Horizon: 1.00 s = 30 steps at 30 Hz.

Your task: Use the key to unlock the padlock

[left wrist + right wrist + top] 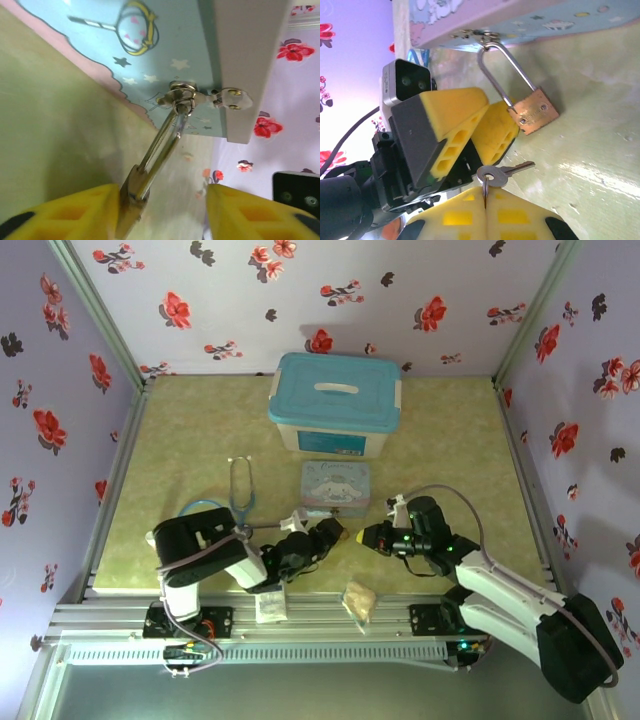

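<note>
**From above:** My two arms meet in front of a pale blue cartoon tin [336, 485] on the green table [190, 430]. My left gripper [338, 533] and right gripper [368, 537] point at each other, tips near one another just before the tin's front edge. What lies between them is too small to make out here. A box with a blue lid [335, 400] stands behind the tin and a stethoscope [240, 492] lies to its left. A white sachet [270, 607] and a tan packet [360, 600] sit at the near edge.

**Left wrist:** This view shows what the one above cannot. The brass padlock [130, 205] hangs by its thin silvery shackle [160, 145] from the hasp [184, 95] on the tin's front. My two yellow fingers [65, 215] stand apart. The lock's body leans against the left-hand one and the other is well clear, so nothing is clamped.

**Right wrist:** The key [512, 169] comes into view here, small and silvery. Its round head is at the tips of my right fingers [515, 220], which are pressed together on it, and its blade points away to the right. The lock's body hangs tilted beyond the key, apart from it, with the shackle looped through the hasp. My left gripper's yellow fingers sit just beside the lock.
</note>
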Each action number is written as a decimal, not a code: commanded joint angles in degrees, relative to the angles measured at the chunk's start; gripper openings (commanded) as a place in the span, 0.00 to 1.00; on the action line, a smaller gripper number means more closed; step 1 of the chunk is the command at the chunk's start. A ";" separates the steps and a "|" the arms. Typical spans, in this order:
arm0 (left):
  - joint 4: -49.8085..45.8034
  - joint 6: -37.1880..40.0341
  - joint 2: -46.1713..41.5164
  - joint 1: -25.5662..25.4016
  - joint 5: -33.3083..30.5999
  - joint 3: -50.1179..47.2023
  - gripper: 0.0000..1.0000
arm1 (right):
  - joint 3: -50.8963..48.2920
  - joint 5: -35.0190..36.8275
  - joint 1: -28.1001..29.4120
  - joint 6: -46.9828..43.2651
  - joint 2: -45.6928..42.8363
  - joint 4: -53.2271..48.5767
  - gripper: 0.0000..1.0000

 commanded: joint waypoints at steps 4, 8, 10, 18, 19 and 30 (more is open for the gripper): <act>-10.00 2.92 -9.99 -0.36 -4.13 -3.41 0.57 | 2.29 -1.96 -0.50 -4.09 -3.36 6.78 0.00; -13.85 4.76 -17.16 -0.99 -4.19 -1.79 0.58 | 4.58 -3.25 -0.41 -5.32 -3.02 8.96 0.00; -17.49 5.78 -21.04 -1.41 -4.70 -0.01 0.62 | 5.70 -4.98 -0.18 -5.40 -1.91 11.26 0.00; -11.19 -1.95 -24.23 -2.27 -4.26 0.06 0.86 | 8.70 -4.79 4.59 -7.98 0.28 14.75 0.00; -9.82 -2.67 -23.93 -2.55 -4.30 -0.27 0.88 | 8.97 -4.68 5.26 -8.27 0.74 14.80 0.00; 0.48 -4.91 -21.89 -3.07 -5.11 -2.71 0.79 | 9.08 -3.02 11.45 -8.11 8.37 21.13 0.00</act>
